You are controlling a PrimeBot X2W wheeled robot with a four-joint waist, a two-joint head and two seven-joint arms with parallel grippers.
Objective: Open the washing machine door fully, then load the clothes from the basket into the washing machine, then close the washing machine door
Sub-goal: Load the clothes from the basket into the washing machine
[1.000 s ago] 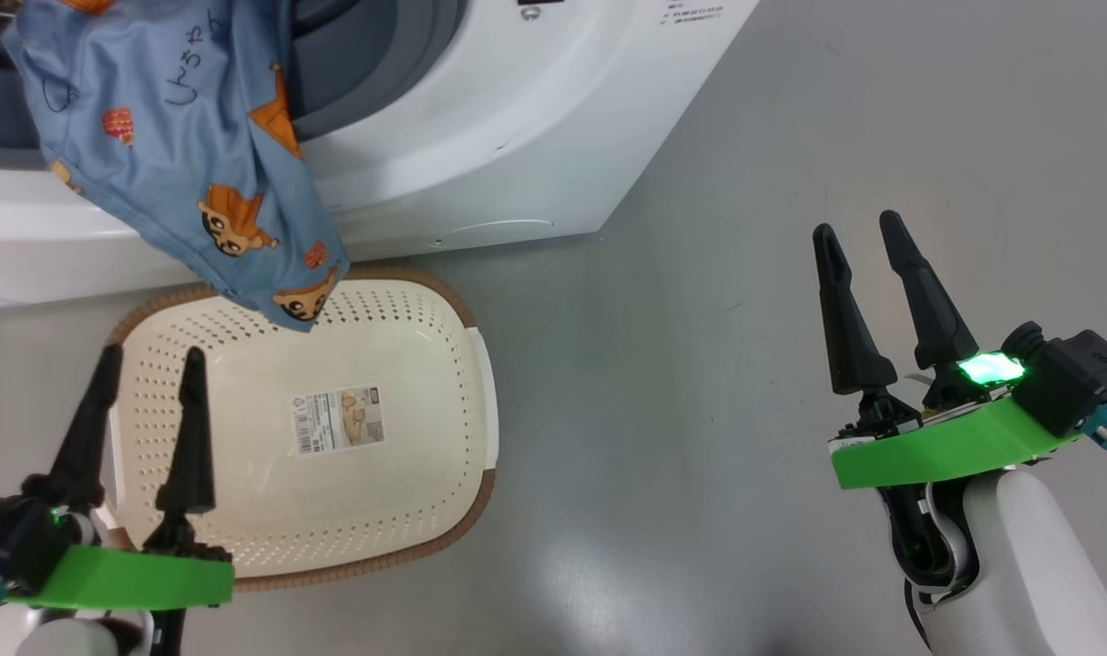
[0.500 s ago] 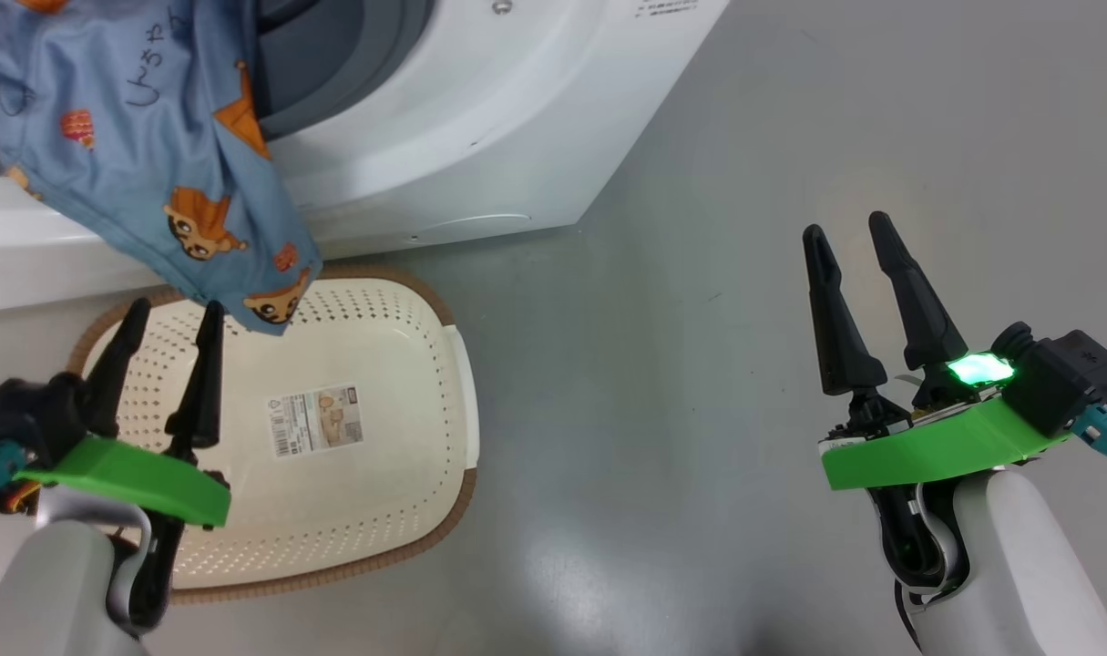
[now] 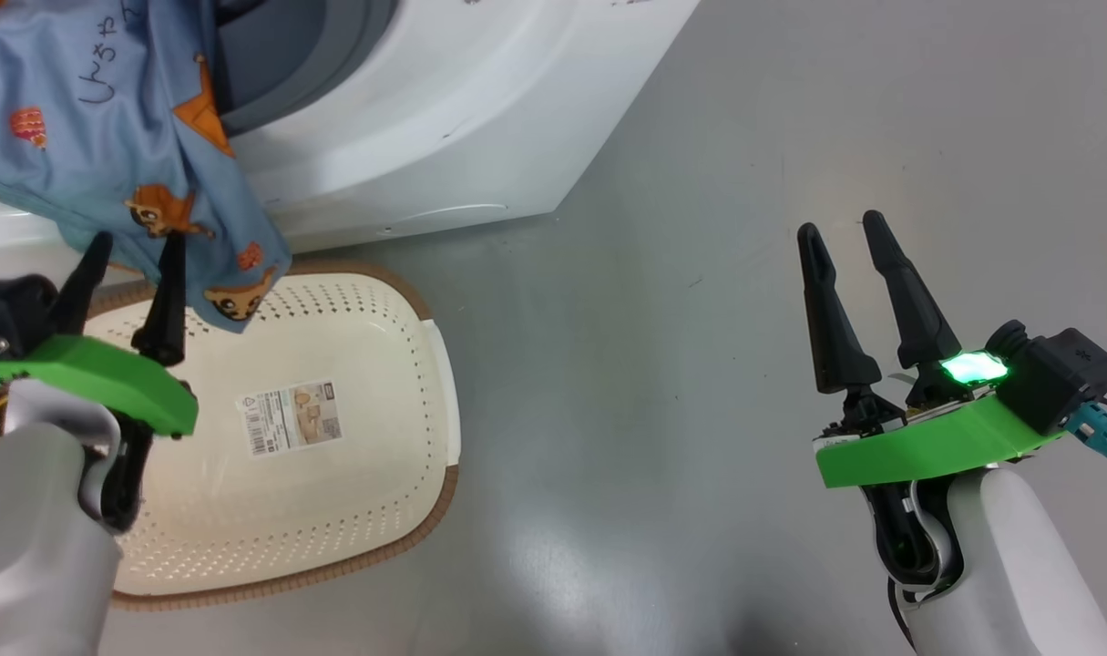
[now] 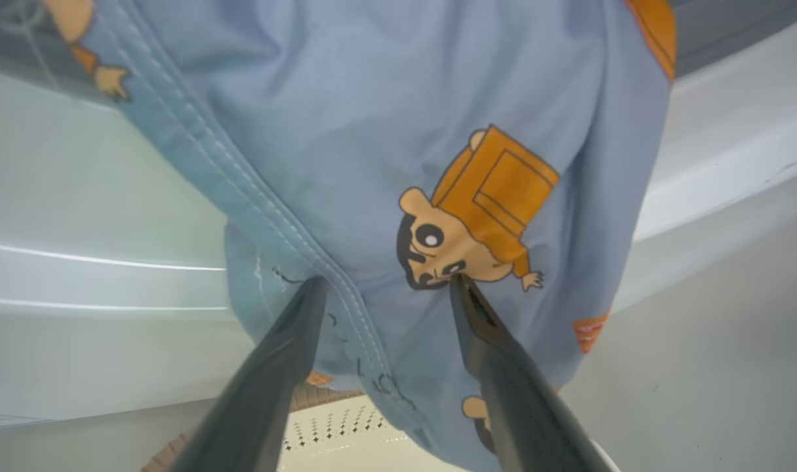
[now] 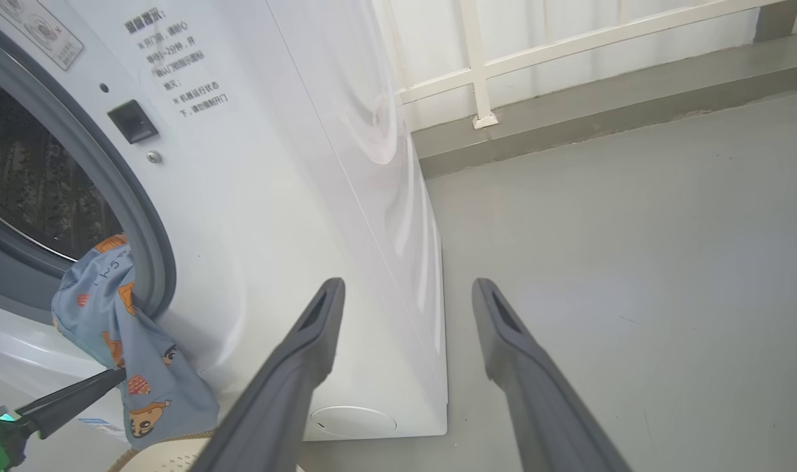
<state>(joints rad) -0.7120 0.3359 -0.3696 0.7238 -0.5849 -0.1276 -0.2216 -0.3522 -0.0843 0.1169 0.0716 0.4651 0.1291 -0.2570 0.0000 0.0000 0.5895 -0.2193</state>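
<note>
Left gripper spread at a hanging light blue cartoon-print garment.
It possibly touches the cloth, which drapes just ahead of it from the grey-rimmed mouth of the white front-loading washing machine. Beneath the gripper sits the cream perforated plastic basket. Well to its right, the right gripper hovers, fingers apart, over grey floor.

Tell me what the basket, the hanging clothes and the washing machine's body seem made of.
The basket: likely moulded plastic, cream and matt, given its even punched holes; the brown rim looks braided, fibre or imitation. The clothes: soft printed fabric, shown by folds and a stitched hem. The washing machine: glossy white shell, painted metal or plastic; it mirrors light.
</note>
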